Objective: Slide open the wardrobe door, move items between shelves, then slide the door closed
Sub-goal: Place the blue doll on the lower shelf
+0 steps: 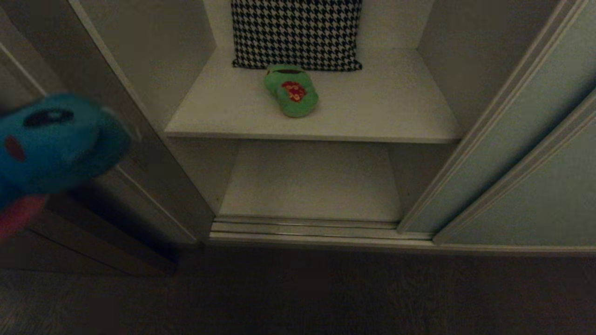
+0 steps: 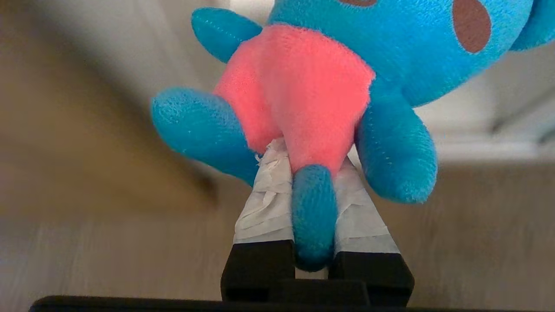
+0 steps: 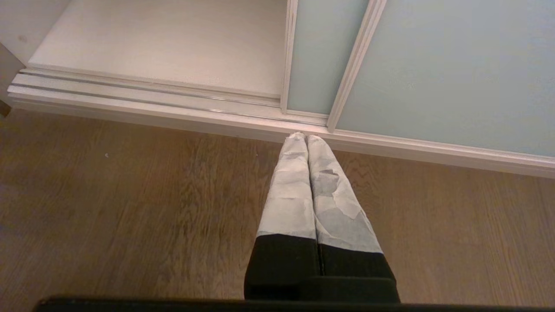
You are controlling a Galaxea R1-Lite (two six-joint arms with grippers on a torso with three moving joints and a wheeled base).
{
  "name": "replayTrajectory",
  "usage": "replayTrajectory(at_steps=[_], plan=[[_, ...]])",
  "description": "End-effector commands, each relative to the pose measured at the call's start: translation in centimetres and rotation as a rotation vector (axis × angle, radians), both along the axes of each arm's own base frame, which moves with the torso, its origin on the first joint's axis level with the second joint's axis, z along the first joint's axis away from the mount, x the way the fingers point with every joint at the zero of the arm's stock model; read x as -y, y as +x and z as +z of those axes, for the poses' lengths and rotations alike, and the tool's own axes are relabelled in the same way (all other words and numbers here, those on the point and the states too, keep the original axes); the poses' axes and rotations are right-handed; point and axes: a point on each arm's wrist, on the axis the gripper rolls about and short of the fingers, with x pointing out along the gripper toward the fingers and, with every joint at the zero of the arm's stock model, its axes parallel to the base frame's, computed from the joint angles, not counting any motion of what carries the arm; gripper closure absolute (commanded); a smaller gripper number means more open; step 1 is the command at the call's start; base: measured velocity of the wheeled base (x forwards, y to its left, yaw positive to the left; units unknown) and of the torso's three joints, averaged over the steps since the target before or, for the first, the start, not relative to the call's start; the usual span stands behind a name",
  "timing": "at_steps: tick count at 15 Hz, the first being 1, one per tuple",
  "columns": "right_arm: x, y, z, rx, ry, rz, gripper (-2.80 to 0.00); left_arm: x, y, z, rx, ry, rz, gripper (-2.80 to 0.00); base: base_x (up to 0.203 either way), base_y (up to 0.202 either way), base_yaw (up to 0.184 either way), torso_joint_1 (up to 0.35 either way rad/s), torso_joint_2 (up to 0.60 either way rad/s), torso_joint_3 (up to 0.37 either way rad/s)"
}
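Note:
The sliding wardrobe door (image 1: 535, 153) stands pushed to the right, leaving the shelves open. A green frog plush (image 1: 291, 93) with a red flowered belly lies on the upper white shelf (image 1: 372, 111), in front of the cushion. The lower shelf (image 1: 312, 181) holds nothing that I can see. A blue plush (image 1: 51, 139) with a pink belly hangs blurred at the far left, outside the wardrobe. My left gripper (image 2: 310, 158) is shut on the blue plush (image 2: 303, 86) at its lower body, with a taped finger (image 2: 269, 195) on each side. My right gripper (image 3: 302, 138) is shut and empty, low over the floor by the door (image 3: 455, 65).
A black-and-white houndstooth cushion (image 1: 296, 32) leans at the back of the upper shelf. The dark side panel (image 1: 116, 116) stands between the blue plush and the opening. The door track (image 1: 302, 228) runs along the wardrobe's foot, with wooden floor (image 3: 130, 195) in front.

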Motion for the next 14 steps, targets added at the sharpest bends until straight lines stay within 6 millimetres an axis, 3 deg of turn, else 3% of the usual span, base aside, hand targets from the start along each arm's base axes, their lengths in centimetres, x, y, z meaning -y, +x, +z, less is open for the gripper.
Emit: replayTrajectory(at_steps=[1,3,5,9,10,14], plan=[[0.0,0.0,0.0,0.0,0.0,0.001,0.0,-0.1,-4.7,-5.7,0.056,0.001,0.027,0.0,0.0,0.0,0.0,0.0,0.0,0.0],[0.0,0.0,0.0,0.0,0.0,0.001,0.0,0.0,-5.2,-10.6,-0.008,0.002,0.038,0.0,0.0,0.0,0.0,0.0,0.0,0.0],[0.0,0.0,0.0,0.0,0.0,0.001,0.0,0.0,-4.8,-13.6,-0.065,0.006,0.037,0.0,0.0,0.0,0.0,0.0,0.0,0.0],[0.0,0.0,0.0,0.0,0.0,0.001,0.0,0.0,-5.3,-18.7,-0.012,0.052,0.029,0.0,0.0,0.0,0.0,0.0,0.0,0.0],[0.0,0.0,0.0,0.0,0.0,0.001,0.0,0.0,-5.1,-19.6,-0.018,0.046,0.045,0.0,0.0,0.0,0.0,0.0,0.0,0.0],[0.0,0.0,0.0,0.0,0.0,0.001,0.0,0.0,-5.0,-19.7,-0.012,0.04,0.056,0.0,0.0,0.0,0.0,0.0,0.0,0.0]])
